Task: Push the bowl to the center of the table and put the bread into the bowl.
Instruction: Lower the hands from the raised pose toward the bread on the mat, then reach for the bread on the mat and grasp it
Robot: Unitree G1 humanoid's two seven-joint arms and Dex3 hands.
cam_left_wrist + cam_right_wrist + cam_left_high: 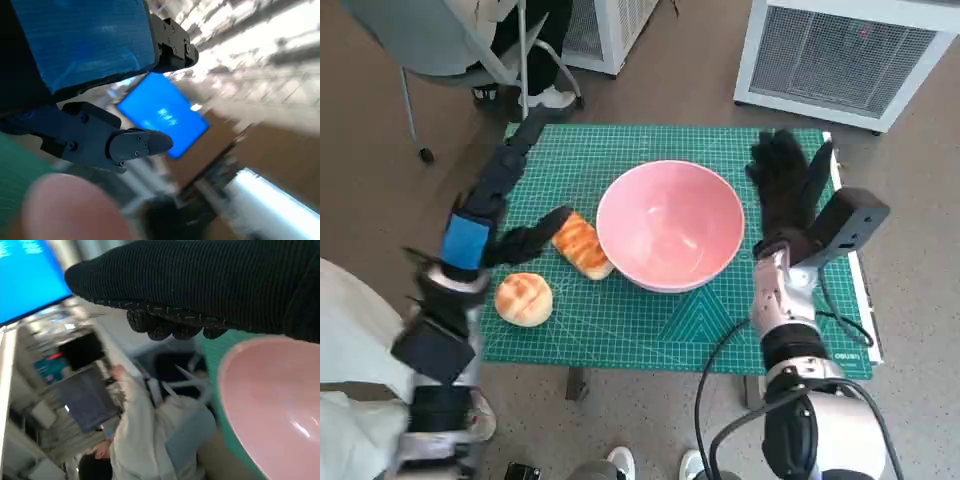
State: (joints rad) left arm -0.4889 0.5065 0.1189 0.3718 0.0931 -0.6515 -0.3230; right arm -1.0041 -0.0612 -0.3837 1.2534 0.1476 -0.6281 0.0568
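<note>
Here the left hand [525, 240] is reaching across the green mat [620, 320], its fingers high above the long bread [582, 245], while a round bun [523, 299] is lying near the front edge. The pink bowl [670, 225] is sitting mid-table, just right of the bread. The right hand [788, 185] is hovering beside the bowl, fingers spread, holding nothing.

Left arm: reaches in from the near left, forearm angled toward the table's middle.
Left hand [525, 240]: raised, fingers stretched forward, holding nothing.
Right hand [790, 190]: raised at the right side, fingers spread, empty.
</note>
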